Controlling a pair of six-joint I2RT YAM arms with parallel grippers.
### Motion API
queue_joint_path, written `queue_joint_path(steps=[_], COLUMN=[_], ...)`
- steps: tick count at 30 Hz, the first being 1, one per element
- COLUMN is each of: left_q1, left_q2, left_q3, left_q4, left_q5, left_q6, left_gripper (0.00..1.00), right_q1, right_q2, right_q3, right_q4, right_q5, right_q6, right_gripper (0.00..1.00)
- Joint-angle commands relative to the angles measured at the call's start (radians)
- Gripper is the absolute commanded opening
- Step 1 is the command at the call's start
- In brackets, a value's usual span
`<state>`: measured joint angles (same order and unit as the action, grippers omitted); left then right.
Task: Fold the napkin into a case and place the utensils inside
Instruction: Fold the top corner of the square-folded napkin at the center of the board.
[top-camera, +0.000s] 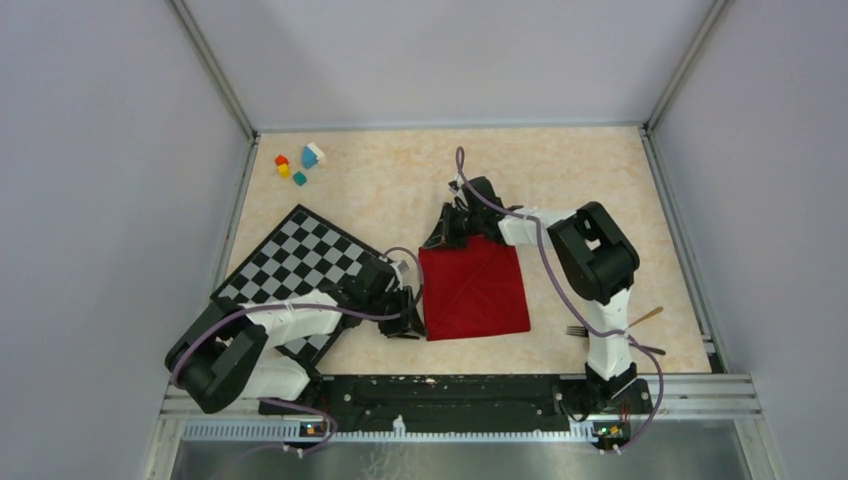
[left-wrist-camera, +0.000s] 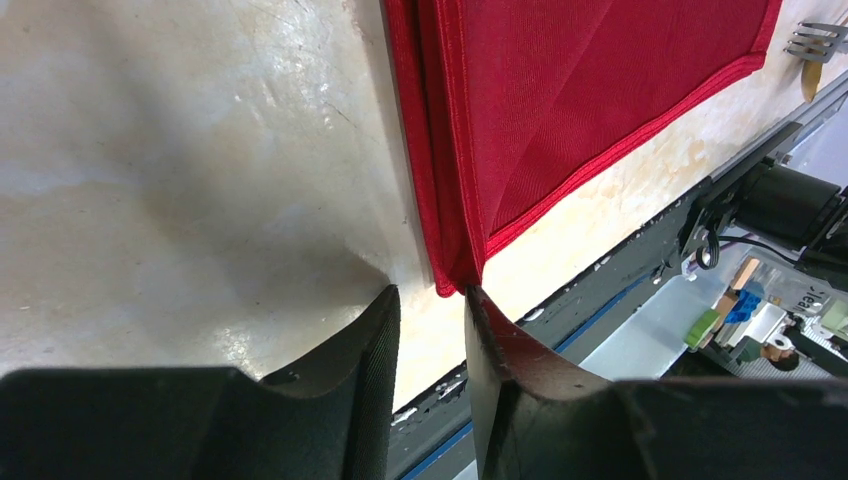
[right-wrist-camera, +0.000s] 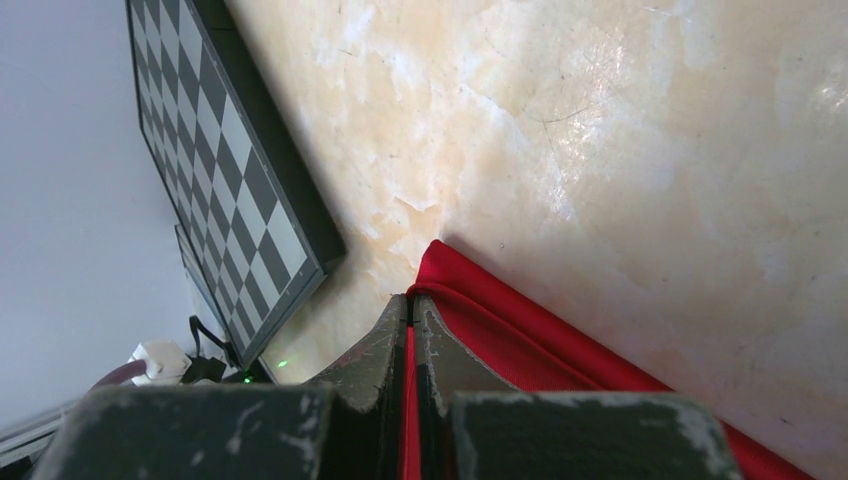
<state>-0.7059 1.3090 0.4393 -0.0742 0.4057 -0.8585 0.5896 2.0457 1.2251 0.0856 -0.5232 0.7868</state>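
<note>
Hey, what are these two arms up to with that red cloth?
Two robot arms are working on a red napkin lying on the table. The right gripper is pinched shut on its far left corner. The left gripper sits at the near left corner with its jaws apart, not gripping. The fork and spoon lie untouched by the right arm's base, so nothing is tucked in yet.

I count one napkin (top-camera: 473, 290) on the worktop (top-camera: 570, 180), one checkered mat (top-camera: 298, 260), five little blocks (top-camera: 313, 154), one fork (top-camera: 577, 330) and one spoon (top-camera: 646, 317). There are two tools, the left tool (top-camera: 404, 323) and the right tool (top-camera: 449, 229).
</note>
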Motion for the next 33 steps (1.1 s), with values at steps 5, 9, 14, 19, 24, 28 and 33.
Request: queue_joint_path(steps=[5, 9, 14, 19, 24, 28, 33], left_q1=[-0.003, -0.003, -0.003, -0.007, -0.008, -0.011, -0.010], left_q2=[-0.075, -0.100, -0.078, -0.021, 0.070, 0.101, 0.101], left_q3=[0.029, 0.085, 0.141, 0.173, 0.182, 0.167, 0.165], left_q4=[-0.143, -0.178, -0.153, -0.073, -0.044, -0.015, -0.021], left_q5=[-0.087, -0.092, -0.055, 0.003, 0.002, 0.008, -0.002], left_q6=[0.050, 0.054, 0.061, 0.064, 0.081, 0.078, 0.081], left_gripper=[0.35, 0.32, 0.30, 0.27, 0.22, 0.22, 0.23], right_q1=[0.015, 0.016, 0.016, 0.016, 0.016, 0.013, 0.008], right_q2=[0.019, 0.015, 0.012, 0.008, 0.005, -0.004, -0.010], right_q3=[0.042, 0.035, 0.027, 0.028, 0.031, 0.028, 0.022], right_q4=[0.024, 0.018, 0.019, 0.016, 0.009, -0.003, -0.002], right_q5=[-0.006, 0.000, 0.003, 0.006, 0.010, 0.019, 0.022], right_q6=[-0.016, -0.019, -0.020, -0.020, -0.022, -0.030, -0.028], right_gripper=[0.00, 0.00, 0.00, 0.00, 0.00, 0.00, 0.00])
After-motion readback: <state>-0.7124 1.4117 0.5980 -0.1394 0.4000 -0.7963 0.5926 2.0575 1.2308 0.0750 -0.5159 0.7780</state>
